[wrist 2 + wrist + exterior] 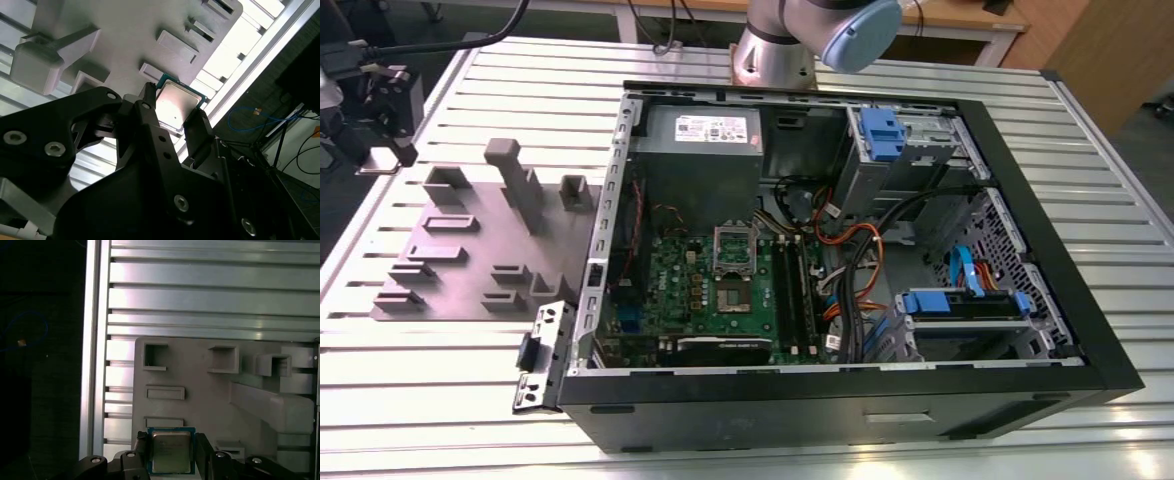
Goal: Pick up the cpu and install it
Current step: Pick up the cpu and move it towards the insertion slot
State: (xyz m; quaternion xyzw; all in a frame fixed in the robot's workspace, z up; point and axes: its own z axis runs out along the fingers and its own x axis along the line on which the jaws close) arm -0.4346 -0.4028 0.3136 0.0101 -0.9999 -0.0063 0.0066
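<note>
A slatted metal desk carries an open computer case lying on its side, with a moulded grey tray just beside it on the exterior view's left. A green motherboard lies inside the case.

In both wrist views the hand has the cpu between its two black fingers. They are closed to the chip's width and press on two opposite edges. The dull metal top faces the cameras, and a thin green rim shows around it. The chip sits over one edge of the grey tray, near the tray's shallow pockets.

The cpu looks light, flat and rigid, so weight should be no trouble. Its smooth metal lid and thin edges give little to hold, and I judge it could slip or tilt in a loose pinch. The underside contacts are probably delicate, so the side edges, where the fingers now sit, are the sensible hold.

The chip's underside is hidden. It hangs clear above the tray. The fingers and the frame edge cut off part of its outline. On the motherboard the socket is open.
</note>
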